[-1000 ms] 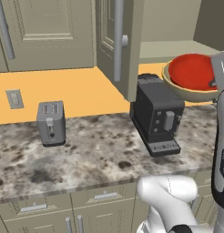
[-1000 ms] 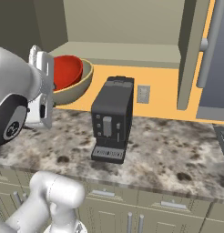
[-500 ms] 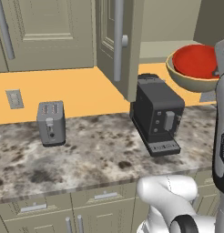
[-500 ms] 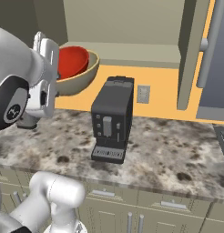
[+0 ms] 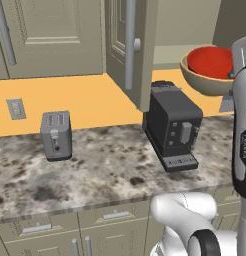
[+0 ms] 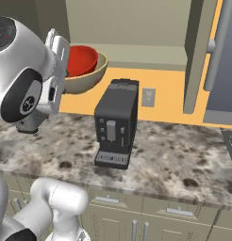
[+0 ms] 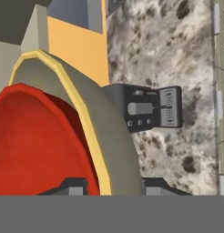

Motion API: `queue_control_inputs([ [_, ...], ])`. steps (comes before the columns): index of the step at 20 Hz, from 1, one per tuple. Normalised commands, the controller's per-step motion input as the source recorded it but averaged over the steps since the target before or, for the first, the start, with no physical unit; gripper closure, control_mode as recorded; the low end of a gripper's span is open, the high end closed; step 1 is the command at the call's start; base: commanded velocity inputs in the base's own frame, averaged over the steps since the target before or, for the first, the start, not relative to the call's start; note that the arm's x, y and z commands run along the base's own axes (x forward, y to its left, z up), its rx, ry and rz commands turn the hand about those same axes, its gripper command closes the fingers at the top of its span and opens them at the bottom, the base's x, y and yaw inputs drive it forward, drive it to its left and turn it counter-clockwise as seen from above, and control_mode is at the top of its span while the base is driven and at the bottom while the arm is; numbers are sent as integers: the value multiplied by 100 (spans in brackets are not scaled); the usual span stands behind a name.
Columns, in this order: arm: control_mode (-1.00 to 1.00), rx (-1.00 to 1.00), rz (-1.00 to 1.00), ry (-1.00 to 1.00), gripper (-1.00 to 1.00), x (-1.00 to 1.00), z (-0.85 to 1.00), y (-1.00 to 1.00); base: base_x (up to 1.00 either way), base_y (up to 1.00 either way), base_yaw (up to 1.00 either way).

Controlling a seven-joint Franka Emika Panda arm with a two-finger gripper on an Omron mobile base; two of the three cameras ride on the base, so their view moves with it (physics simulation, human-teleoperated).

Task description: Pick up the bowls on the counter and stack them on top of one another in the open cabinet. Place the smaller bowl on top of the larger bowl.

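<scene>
Seemingly mid-carry, the gripper [image 7: 111,186] clamped the tan bowl's [image 5: 207,85] rim, the red bowl [image 5: 211,62] nested inside, high above the counter [image 5: 105,165]; next, setting both on the cabinet [image 5: 180,52] shelf.

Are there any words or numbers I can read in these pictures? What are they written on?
Robot arm: small dark lettering runs along the white link, reading "FRANKA".
Coffee machine: front buttons and panel, no readable label.
Toaster: no writing.
Wall outlet: no writing.
Red bowl and tan bowl: no writing.
</scene>
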Motion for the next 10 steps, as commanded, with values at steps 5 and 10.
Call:
queue_control_inputs([
  [5, -100, 14, -1, -9, 100, 26, 1, -4, 0, 0, 0],
  [10, -100, 10, 0, -14, 100, 19, 4, 0, 0, 0, 0],
])
